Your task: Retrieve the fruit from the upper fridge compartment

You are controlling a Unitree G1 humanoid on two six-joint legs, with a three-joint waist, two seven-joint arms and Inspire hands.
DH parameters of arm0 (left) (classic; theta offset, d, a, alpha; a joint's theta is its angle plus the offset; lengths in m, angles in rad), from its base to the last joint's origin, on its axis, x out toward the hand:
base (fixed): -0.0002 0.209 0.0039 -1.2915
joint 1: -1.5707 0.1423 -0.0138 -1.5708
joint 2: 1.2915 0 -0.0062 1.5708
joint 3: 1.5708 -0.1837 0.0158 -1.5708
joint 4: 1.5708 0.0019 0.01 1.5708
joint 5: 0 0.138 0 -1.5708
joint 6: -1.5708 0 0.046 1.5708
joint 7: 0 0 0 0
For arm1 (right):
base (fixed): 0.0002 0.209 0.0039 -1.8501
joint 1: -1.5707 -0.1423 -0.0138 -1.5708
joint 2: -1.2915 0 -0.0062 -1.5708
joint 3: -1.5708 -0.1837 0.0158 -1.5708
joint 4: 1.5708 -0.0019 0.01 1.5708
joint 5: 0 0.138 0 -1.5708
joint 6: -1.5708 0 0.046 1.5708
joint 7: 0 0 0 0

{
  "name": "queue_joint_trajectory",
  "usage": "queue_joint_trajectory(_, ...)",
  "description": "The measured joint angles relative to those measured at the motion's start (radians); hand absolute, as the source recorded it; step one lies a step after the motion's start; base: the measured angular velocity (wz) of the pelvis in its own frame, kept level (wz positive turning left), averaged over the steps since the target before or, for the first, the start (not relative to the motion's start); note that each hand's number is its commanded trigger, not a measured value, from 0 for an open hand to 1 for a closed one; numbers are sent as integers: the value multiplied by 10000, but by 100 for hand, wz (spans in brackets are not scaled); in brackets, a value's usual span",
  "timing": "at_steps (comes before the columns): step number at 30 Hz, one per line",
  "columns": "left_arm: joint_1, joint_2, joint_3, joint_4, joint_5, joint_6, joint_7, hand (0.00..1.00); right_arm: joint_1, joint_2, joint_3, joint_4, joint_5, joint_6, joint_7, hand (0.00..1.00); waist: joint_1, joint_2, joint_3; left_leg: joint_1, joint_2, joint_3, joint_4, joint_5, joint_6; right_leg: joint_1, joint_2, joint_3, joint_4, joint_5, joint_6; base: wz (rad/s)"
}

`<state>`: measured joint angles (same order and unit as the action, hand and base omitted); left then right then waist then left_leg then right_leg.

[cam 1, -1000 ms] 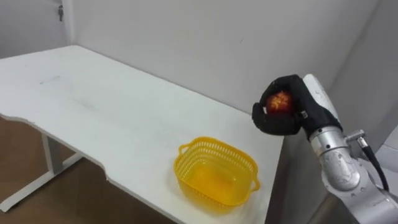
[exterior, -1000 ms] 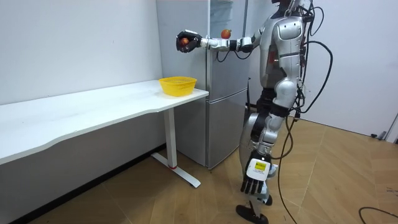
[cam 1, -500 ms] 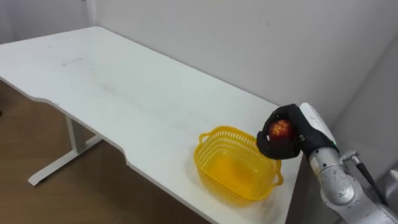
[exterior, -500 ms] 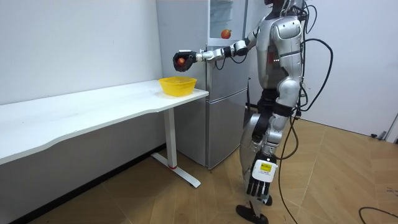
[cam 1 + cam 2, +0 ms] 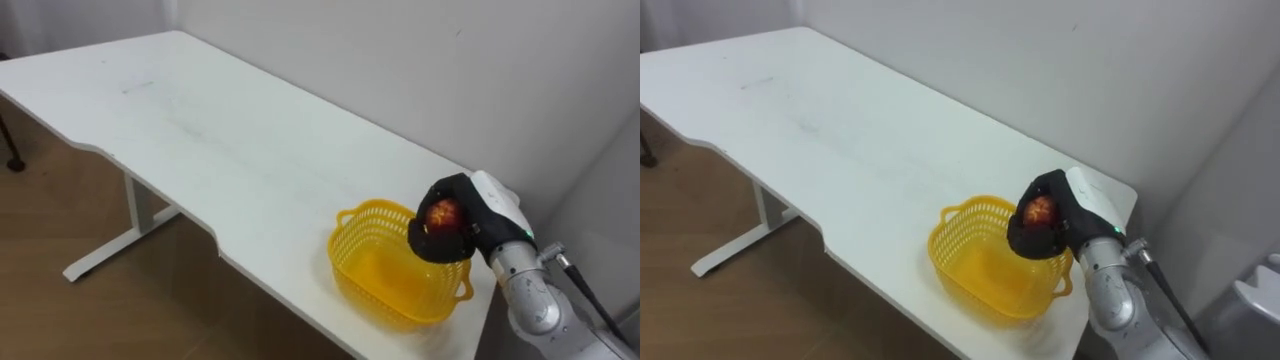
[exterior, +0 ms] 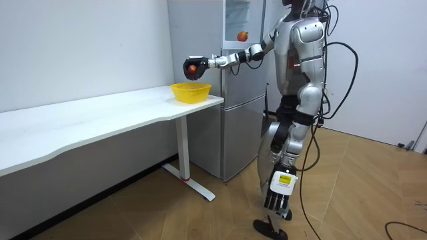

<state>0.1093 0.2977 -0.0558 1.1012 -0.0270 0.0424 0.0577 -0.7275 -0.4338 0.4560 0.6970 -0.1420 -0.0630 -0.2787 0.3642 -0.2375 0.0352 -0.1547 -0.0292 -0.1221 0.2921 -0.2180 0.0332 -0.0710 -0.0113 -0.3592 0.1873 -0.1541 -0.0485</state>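
Observation:
A red apple (image 5: 441, 213) sits in my right hand (image 5: 462, 196), whose black fingers are curled round it. The hand hovers over the far right rim of a yellow mesh basket (image 5: 355, 216), just above its inside. The basket stands on the right end of a white table (image 5: 200, 130) and looks empty. In the room view my right arm reaches out from the fridge (image 6: 233, 133) to the basket (image 6: 190, 91), with the apple (image 6: 192, 67) above it. My left hand (image 6: 277, 193) hangs by my leg, fingers relaxed.
I stand in front of the tall grey fridge, beside the table's end. A second red fruit (image 6: 243, 36) lies in the fridge's upper compartment. The table runs long to the left along a white wall. Wooden floor lies below its front edge.
My right hand has come down and forward with the apple, from high beside the fridge to just over the basket. The eye view has shifted with my head.

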Motion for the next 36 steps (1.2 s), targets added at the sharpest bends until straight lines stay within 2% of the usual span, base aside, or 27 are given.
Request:
queue_joint_trajectory(8, 56, 3, -76, -10, -2, -9, -14, 0, -1, 93, 46, -36, -374, -2, -52, 0, 13, -21, 3, -44, 2, 66, 62, -1, -1, -4, 2, 14, 0, 8, -12, 0)
queue_joint_trajectory(14, -24, 3, -71, -3, -4, -26, -45, 0, -1, 632, 46, -77, -584, 1, -57, 0, 48, -102, 37, -72, 7, 82, 131, -2, -1, -16, 1, -2, 0, 10, -15, 0)
queue_joint_trajectory(22, 20, 5, -73, -12, -3, -31, -105, 0, -1, 644, 46, -328, -593, -6, -51, 0, 224, -125, 53, -100, 2, 55, 141, -7, 0, -16, -3, -9, -3, 11, -15, 0)
queue_joint_trajectory(36, 134, 8, -41, -146, 195, -10, -106, 0, -1, 641, 45, -338, -586, -6, -38, 0, 222, -121, 55, -121, 1, 75, 143, -10, 3, -17, 0, -27, -7, 17, -24, 0)
